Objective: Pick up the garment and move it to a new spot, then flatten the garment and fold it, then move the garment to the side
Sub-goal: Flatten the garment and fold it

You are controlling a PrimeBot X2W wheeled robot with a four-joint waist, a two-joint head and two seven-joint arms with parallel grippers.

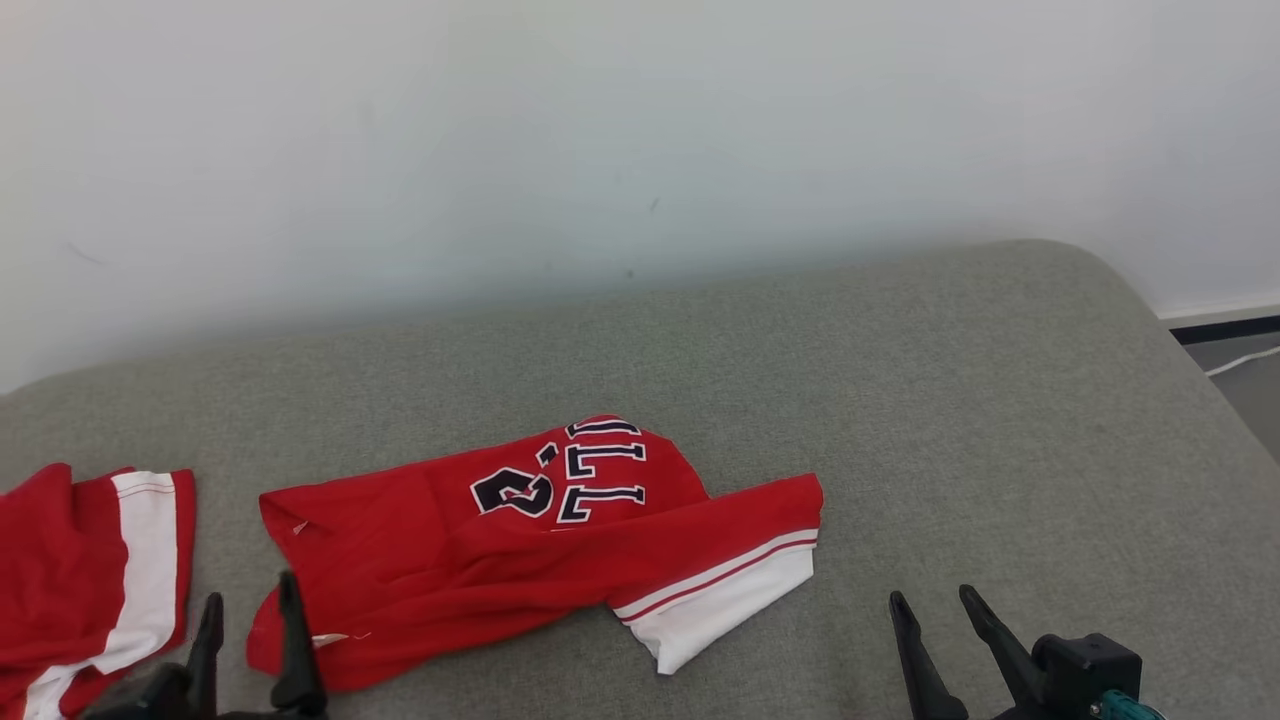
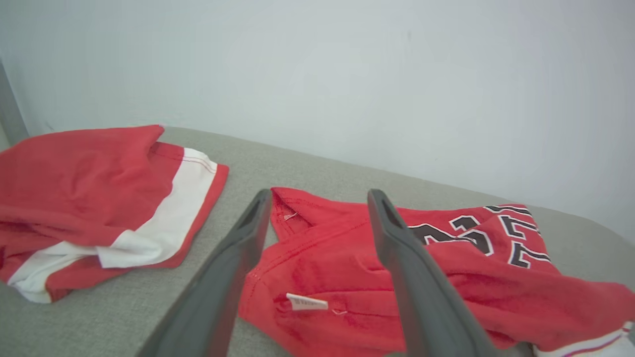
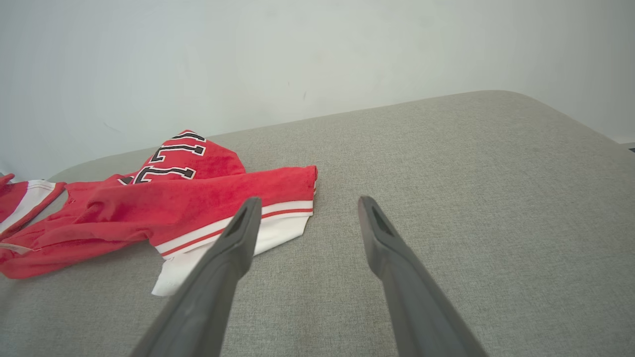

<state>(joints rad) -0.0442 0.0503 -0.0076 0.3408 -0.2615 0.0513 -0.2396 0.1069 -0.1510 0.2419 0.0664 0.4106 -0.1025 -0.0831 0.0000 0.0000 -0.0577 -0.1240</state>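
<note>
From the head view, the garment (image 1: 520,560) lies on the grey cushion (image 1: 1000,430) just below centre, running from 8 o'clock toward 4 o'clock. It is bunched, with one part lapped over another and the white hem (image 1: 730,600) sticking out at its 4 o'clock end, so you should judge the flattening and folding as not yet done. A second red piece (image 1: 80,570) sits apart at 8 o'clock, probably parked at the side. Your left claw (image 1: 250,620) is at 7 o'clock, spread wide and holding nothing, with one finger over the garment's near-left edge. Your right claw (image 1: 932,600) is at 5 o'clock, also spread and empty, above bare cushion just off the hem.

In the left wrist view, the fingers straddle the garment's corner, where a small white label (image 2: 307,301) shows at 6 o'clock. I cannot tell whether a finger touches the cloth. That stance suits pinching this corner, which would let you pull the cloth taut.

In the right wrist view, the hem lies at 9 o'clock of the fingertips, partly behind one finger, with open cushion from 12 to 3 o'clock. That free stretch looks like the reason the right claw waits there. You would need to shift toward 9 o'clock before closing on the hem.
</note>
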